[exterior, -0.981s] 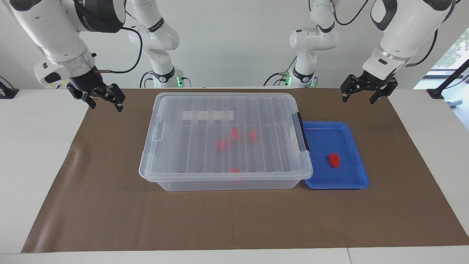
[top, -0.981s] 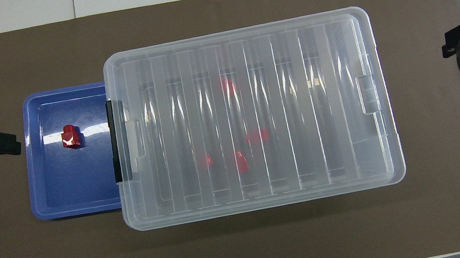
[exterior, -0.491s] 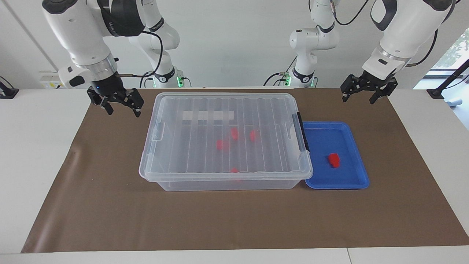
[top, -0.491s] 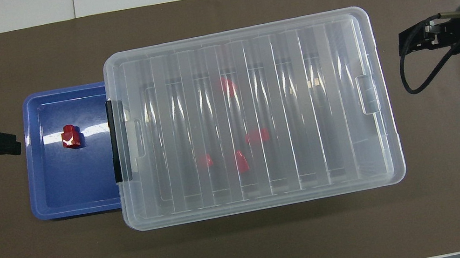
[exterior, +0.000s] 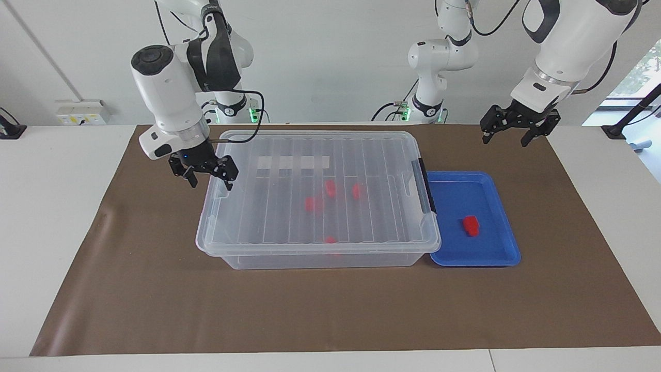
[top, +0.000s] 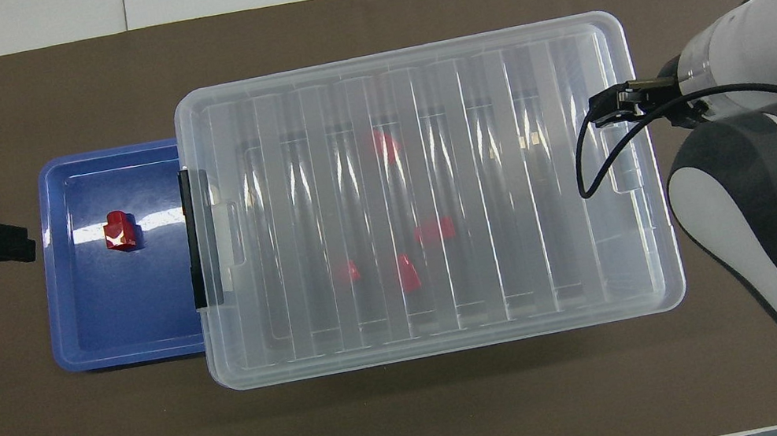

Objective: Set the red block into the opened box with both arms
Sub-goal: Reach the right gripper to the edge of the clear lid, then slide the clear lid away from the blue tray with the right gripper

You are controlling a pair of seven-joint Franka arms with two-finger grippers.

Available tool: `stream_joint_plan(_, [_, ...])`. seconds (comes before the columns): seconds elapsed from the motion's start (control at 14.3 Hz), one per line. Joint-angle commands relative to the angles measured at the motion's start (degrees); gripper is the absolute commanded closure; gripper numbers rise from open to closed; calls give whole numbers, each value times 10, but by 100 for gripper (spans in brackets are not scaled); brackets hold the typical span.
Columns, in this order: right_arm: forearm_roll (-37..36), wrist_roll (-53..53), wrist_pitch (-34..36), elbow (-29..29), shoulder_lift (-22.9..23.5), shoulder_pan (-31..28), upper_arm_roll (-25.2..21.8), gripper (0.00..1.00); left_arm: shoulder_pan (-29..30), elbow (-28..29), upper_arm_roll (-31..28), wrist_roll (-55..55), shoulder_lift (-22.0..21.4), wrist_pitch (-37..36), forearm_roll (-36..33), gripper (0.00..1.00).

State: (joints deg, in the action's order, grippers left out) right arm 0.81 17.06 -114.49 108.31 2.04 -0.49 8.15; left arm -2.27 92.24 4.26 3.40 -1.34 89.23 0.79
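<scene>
Hanging over the end of the box, the right gripper has its fingers spread wide and holds nothing. It is right above the clear latch at that end, at the right arm's end of the table. The lid is shut on the box, so I think the lid must come up first.

The box is long, and its long side runs from one arm's end of the table to the other. A black latch sits at the other end, touching the blue tray.

The red block lies in the tray, alone, near the middle. The tray has low walls and lots of bare floor around the block, so there is room to reach down from above.

The left gripper waits up in the air over the brown mat, toward the left arm's end of the table. Its fingers are wide too, and empty. This arm is the nearer one to the block.

Four more red bits lie inside the box already.
</scene>
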Motion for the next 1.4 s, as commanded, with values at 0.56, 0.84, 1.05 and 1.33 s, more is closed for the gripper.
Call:
stream_joint_plan(0.56, [4, -100, -45, 81, -18, -62, 2, 0, 3, 9, 0, 5, -8, 6, 9, 0])
stream_joint_plan(0.84, [4, -151, -68, 90, -18, -88, 2, 0, 3, 9, 0, 5, -8, 6, 9, 0])
stream_joint_plan(1.05, [3, -191, -71, 90, -17, -110, 2, 0, 3, 9, 0, 5, -8, 6, 9, 0])
stream_joint_plan(1.33, [-2, -234, -70, 85, -14, -137, 1, 0, 3, 9, 0, 5, -8, 6, 9, 0])
